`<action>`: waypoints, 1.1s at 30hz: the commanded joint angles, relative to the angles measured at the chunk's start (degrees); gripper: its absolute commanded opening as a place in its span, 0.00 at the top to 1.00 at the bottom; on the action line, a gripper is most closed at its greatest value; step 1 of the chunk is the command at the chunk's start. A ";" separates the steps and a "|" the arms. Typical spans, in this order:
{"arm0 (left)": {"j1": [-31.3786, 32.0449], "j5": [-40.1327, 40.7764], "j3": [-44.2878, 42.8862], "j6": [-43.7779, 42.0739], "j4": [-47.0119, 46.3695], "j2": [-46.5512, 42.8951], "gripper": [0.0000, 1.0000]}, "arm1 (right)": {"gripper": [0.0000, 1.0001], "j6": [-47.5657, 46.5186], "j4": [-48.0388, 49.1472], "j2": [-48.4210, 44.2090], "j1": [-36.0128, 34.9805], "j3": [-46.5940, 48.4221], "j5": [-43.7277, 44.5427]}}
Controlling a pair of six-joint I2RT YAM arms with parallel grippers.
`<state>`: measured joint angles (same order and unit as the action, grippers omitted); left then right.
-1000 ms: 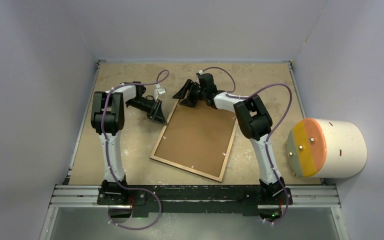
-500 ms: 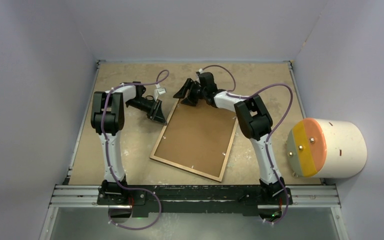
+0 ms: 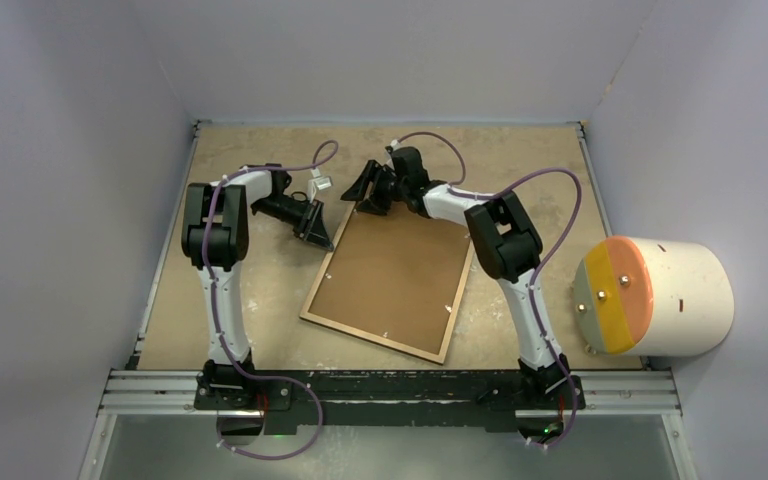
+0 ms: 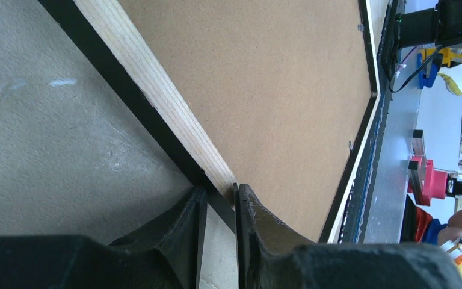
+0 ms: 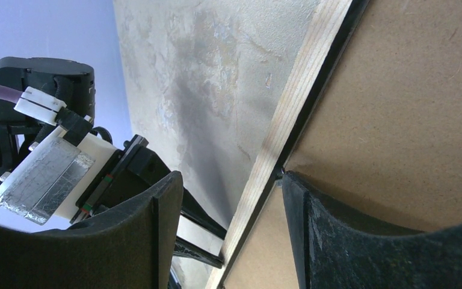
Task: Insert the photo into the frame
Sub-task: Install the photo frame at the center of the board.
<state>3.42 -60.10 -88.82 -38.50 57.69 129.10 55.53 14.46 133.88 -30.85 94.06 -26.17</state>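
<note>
The frame (image 3: 370, 338) lies back side up in the middle of the table, its light wood rim around a brown backing board (image 3: 395, 270). The photo is hidden from every view. My left gripper (image 3: 325, 240) is at the frame's left rim near the far corner. In the left wrist view it (image 4: 221, 195) is shut on that wood rim (image 4: 156, 96). My right gripper (image 3: 358, 195) is at the far left corner. In the right wrist view it (image 5: 231, 176) stands open astride the rim (image 5: 301, 84), one fingertip (image 5: 289, 180) resting on the board's edge.
A big white cylinder (image 3: 655, 295) with an orange, yellow and grey end face lies at the table's right edge. Pale walls close in the far side and the left side. A black rail (image 3: 390, 390) carries both arm bases at the near edge.
My right gripper has shifted a little to the left at the frame's far corner. The left gripper and the frame have stayed in place.
</note>
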 commanded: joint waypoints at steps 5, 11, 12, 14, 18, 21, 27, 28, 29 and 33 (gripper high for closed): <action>0.10 3.87 1.80 -3.22 0.05 -1.59 0.76 | 0.33 -3.07 -7.86 -1.96 2.53 3.83 3.44; -0.17 3.86 1.98 -3.72 0.39 -1.77 0.76 | 0.35 -6.28 -11.53 -7.55 7.81 -0.07 8.04; -0.17 3.85 1.98 -3.76 0.40 -1.75 0.76 | 0.35 -6.65 -11.77 -8.25 8.42 -1.09 8.59; -0.16 3.76 2.06 -3.77 0.36 -1.71 0.76 | 0.35 -7.06 -12.11 -9.06 9.26 -2.59 9.53; -0.17 3.76 2.16 -3.77 0.40 -1.65 0.77 | 0.36 -7.13 -12.00 -8.80 10.22 -3.77 9.93; -0.23 3.80 2.16 -3.94 0.56 -1.78 0.77 | 0.36 -6.92 -11.52 -8.00 10.29 -3.60 10.43; -0.18 3.68 1.98 -3.86 0.75 -1.92 0.77 | 0.37 -6.30 -11.27 -5.96 10.37 -1.64 10.10; -0.18 3.60 1.98 -3.86 0.76 -1.94 0.77 | 0.37 -6.22 -10.91 -5.78 10.37 -1.61 10.01; -0.17 3.52 1.98 -3.88 0.71 -1.92 0.77 | 0.38 -5.92 -10.60 -5.68 10.37 -1.60 9.98; -0.16 3.41 2.23 -4.08 0.77 -2.05 0.77 | 0.38 -6.03 -9.77 -5.67 10.29 -1.40 11.85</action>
<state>3.38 -60.05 -88.23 -38.85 57.80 128.55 49.89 3.81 127.50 -20.34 90.83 -16.82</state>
